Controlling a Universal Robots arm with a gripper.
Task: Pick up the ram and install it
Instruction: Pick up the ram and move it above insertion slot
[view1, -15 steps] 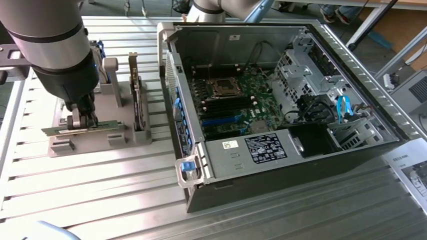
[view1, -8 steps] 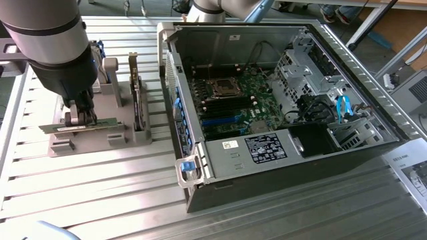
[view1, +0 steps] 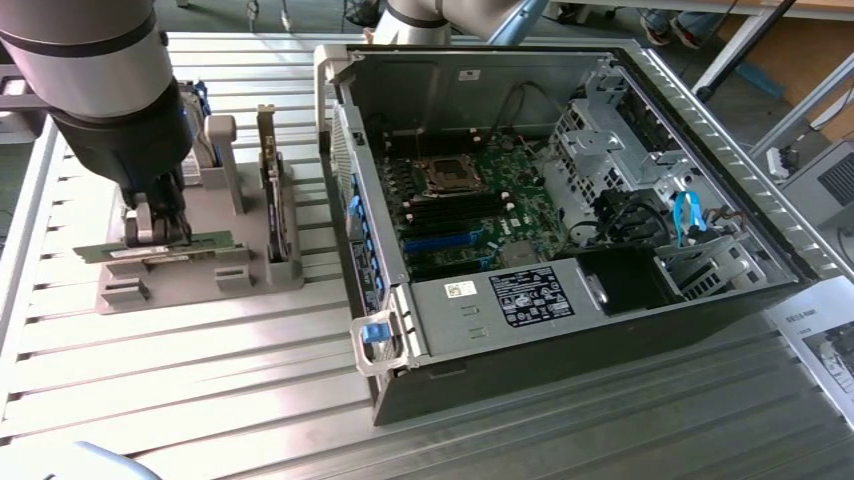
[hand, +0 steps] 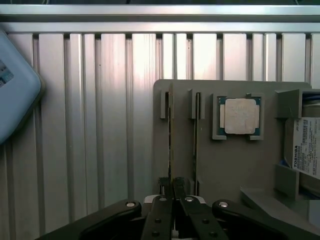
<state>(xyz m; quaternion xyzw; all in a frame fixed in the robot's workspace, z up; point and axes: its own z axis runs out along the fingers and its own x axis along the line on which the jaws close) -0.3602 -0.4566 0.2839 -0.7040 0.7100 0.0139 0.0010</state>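
The gripper (hand: 171, 186) stood nearly closed, its fingertips pinching the edge of the ram (hand: 170, 140), which stood on edge in a slot of the grey holder (hand: 235, 165). A second stick (hand: 195, 135) sat in the next slot just beside it, and a processor (hand: 241, 116) lay in a pocket beyond. The holder rested on the ribbed surface (hand: 115, 125), near the open case (view1: 441, 80).
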